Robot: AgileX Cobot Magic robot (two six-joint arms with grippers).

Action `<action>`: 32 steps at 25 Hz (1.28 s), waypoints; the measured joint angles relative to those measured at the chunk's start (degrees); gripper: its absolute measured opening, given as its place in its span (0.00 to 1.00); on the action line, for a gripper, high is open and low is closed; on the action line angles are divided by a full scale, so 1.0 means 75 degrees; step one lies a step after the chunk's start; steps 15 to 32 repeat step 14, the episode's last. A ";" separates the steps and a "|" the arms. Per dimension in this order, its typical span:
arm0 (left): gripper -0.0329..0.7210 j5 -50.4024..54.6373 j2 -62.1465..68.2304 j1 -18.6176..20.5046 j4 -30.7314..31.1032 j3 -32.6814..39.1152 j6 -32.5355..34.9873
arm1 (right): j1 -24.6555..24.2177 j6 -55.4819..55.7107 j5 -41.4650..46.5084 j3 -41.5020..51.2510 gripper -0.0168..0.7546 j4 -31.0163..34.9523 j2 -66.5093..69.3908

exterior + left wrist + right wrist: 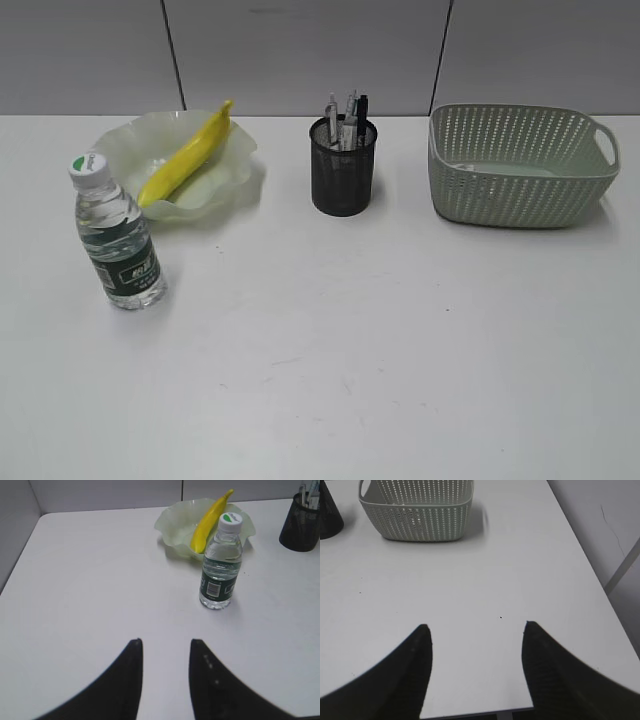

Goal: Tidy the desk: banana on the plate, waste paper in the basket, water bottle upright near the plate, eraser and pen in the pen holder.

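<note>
The left gripper (165,642) is hovering over bare desk (90,580) with its two dark fingers (132,652) parted by a narrow gap, nothing between them, gripping nothing at all. Over on the other side, the right gripper (476,625) is hanging with its fingers (422,640) spread wider, released and empty too, white tabletop showing through the gap.

Moving outward from the left gripper, the water bottle (219,565) is standing upright, white cap on top, dark green label facing the wrist camera, and it is sitting just in front of the plate (172,522). The banana (209,521) is lying across the plate, its tip poking out over the far rim. In the exterior view the bottle (115,235) is standing near the front left of the plate (125,145), close to it, though I cannot say whether they touch.

Beyond the right gripper, the basket (417,512) is resting near the far edge of the desk. In the exterior view the pen holder (342,170) is sitting between plate and basket (520,165), with several pens (348,118) sticking up out of it. Nothing is showing inside the basket but its own pale floor. The eraser is not showing anywhere.
</note>
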 joint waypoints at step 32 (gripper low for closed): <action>0.36 0.0000 0.0000 0.0000 0.0000 0.0000 0.0000 | 0.0000 0.0000 0.0000 0.0000 0.61 0.0000 0.0000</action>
